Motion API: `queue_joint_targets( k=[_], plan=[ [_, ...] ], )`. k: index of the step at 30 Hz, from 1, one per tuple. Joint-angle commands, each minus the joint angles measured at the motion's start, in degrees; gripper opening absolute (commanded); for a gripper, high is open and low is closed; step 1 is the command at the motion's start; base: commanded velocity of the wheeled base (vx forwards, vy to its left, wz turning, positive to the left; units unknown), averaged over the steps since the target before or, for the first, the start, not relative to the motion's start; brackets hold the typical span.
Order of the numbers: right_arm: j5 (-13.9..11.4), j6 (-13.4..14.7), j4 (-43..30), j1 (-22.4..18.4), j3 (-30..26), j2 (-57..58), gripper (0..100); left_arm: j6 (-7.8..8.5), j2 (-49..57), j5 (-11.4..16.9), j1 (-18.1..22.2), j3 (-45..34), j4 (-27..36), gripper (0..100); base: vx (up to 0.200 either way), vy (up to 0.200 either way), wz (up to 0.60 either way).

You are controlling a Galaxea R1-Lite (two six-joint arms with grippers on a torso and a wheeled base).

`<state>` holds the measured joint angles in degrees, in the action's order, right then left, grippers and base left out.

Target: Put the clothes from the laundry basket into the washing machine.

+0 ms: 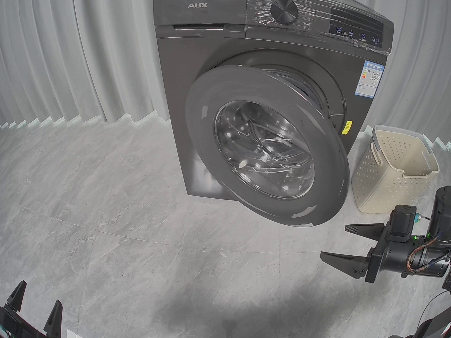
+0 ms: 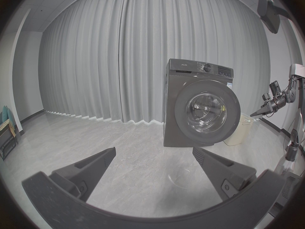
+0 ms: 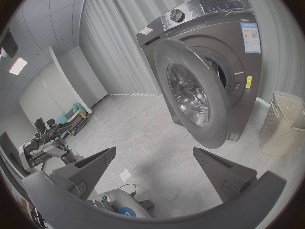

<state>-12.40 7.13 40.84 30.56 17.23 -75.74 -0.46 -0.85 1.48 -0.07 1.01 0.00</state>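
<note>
As its round glass door [image 1: 265, 149] gapes, grey washing machine [image 1: 202, 71], perforated basket [image 1: 376, 184]

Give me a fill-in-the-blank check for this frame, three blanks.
The door of the washing machine stands ____.
The laundry basket sits on the floor to the robot's ____ of the machine.
The left gripper and right gripper are open and hold ____.
Missing words: open; right; nothing.
</note>
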Motion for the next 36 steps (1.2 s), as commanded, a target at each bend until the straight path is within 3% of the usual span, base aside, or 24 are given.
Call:
queue_joint_targets(
  k=[1, 5, 14, 19, 26, 33, 36],
  plan=[
    [0.01, 0.34, 0.38, 0.20, 0.44, -2.22, 100, -0.06, 0.77, 0.02, -0.01, -0.92, 0.00, 100, 0.200, 0.000, 0.00],
    [0.01, 0.78, 0.38, 0.29, 1.23, -2.48, 100, -0.06, 0.77, 0.02, -0.01, -0.92, 0.00, 100, 0.200, 0.000, 0.00],
    [0.88, 0.87, 0.38, -1.03, 3.69, -3.54, 100, 0.02, 0.77, -0.33, 0.07, -0.92, 0.00, 100, 0.000, -0.067, 0.00],
    [2.99, 0.60, 0.38, -5.51, 5.54, -3.27, 100, 0.02, 0.77, -0.24, 0.07, -0.92, 0.00, 100, 0.000, -0.200, 0.00],
    [3.52, 0.08, 0.38, -10.52, 6.24, -2.66, 100, 0.02, 0.77, -0.24, 0.07, -0.92, 0.00, 100, 0.000, -0.114, 0.00],
    [3.43, -0.10, 0.29, -9.56, 3.25, -1.25, 100, 0.11, 0.77, -0.24, 0.07, -0.92, 0.00, 100, 0.000, 0.000, 0.00],
    [2.99, -0.72, 0.29, -5.34, 0.35, -1.08, 100, 0.11, 0.77, 0.02, 0.07, -0.92, 0.00, 100, 0.000, 0.000, 0.00]
  ],
)
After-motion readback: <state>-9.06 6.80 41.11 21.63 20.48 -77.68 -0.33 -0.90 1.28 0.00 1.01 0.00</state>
